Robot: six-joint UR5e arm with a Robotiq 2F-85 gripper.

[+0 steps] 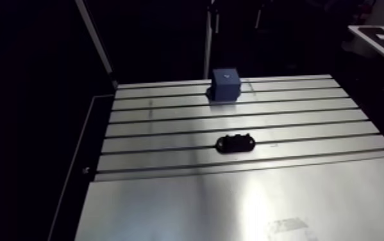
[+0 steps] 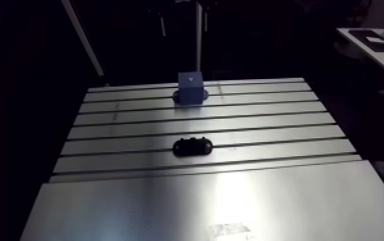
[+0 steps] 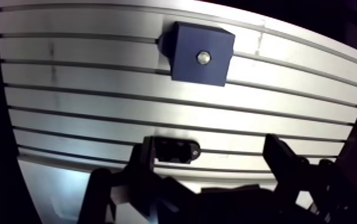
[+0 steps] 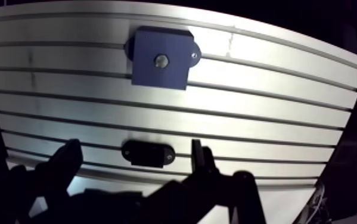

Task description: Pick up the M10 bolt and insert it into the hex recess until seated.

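Note:
A blue block (image 3: 199, 53) stands on the slotted table (image 1: 233, 199) toward its far side. A shiny bolt head (image 3: 203, 58) sits in the centre of its top face. Nearer, a small black oval fixture (image 1: 235, 143) lies flat across a slot; whether it has a hex recess I cannot make out. In the wrist view my gripper (image 3: 209, 146) hangs high above the table, open, with nothing between its fingers (image 3: 142, 164). The black fixture (image 4: 148, 153) lies below it, close to one fingertip, and the blue block is well ahead. The arm view shows the gripper's fingers at its top edge.
The table's near half is a smooth metal plate (image 2: 220, 205); the slotted part lies beyond it. A slanted pale bar (image 1: 98, 45) rises at the far left corner, and a thin upright post (image 2: 198, 38) stands behind the blue block.

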